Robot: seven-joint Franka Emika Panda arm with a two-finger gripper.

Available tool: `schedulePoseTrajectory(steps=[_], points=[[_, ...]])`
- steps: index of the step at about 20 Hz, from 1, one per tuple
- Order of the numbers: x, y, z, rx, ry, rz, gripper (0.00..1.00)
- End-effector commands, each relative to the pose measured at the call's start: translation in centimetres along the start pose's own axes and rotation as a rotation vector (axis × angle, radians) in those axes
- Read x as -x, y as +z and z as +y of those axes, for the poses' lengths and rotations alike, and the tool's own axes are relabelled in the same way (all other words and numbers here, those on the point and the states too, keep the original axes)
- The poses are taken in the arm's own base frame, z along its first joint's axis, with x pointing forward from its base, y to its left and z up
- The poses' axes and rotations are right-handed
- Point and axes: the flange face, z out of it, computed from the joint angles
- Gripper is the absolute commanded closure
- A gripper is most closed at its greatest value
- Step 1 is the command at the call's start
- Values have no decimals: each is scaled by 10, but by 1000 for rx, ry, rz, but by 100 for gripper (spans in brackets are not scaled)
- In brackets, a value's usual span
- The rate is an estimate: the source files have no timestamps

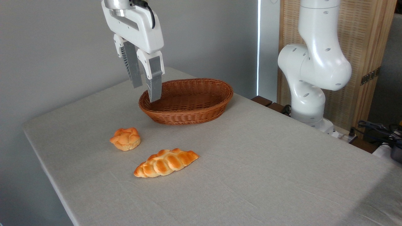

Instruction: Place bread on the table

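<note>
The bread (125, 138), a small round golden-orange bun with a knotted top, rests on the table (251, 163), which is covered in a light grey-beige cloth. It lies left of centre, in front of the basket. My gripper (145, 91) hangs well above and behind the bun, near the basket's left rim. Its two grey fingers are apart and hold nothing, so it is open.
A brown oval wicker basket (186, 101) stands behind the bun. A longer braided loaf (166, 162) lies on the cloth to the bun's lower right. The arm's white base (309, 94) rises at the table's far right edge, with cables (377, 128) beside it.
</note>
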Motion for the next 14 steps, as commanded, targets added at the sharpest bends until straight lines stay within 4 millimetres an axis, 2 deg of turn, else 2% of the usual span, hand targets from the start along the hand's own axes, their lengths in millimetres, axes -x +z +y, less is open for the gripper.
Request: schedulePoseTrajectory(steps=[1, 14], points=[[3, -9, -13, -11, -33, -9, 0], [13, -11, -22, -58, -61, -39, 0]])
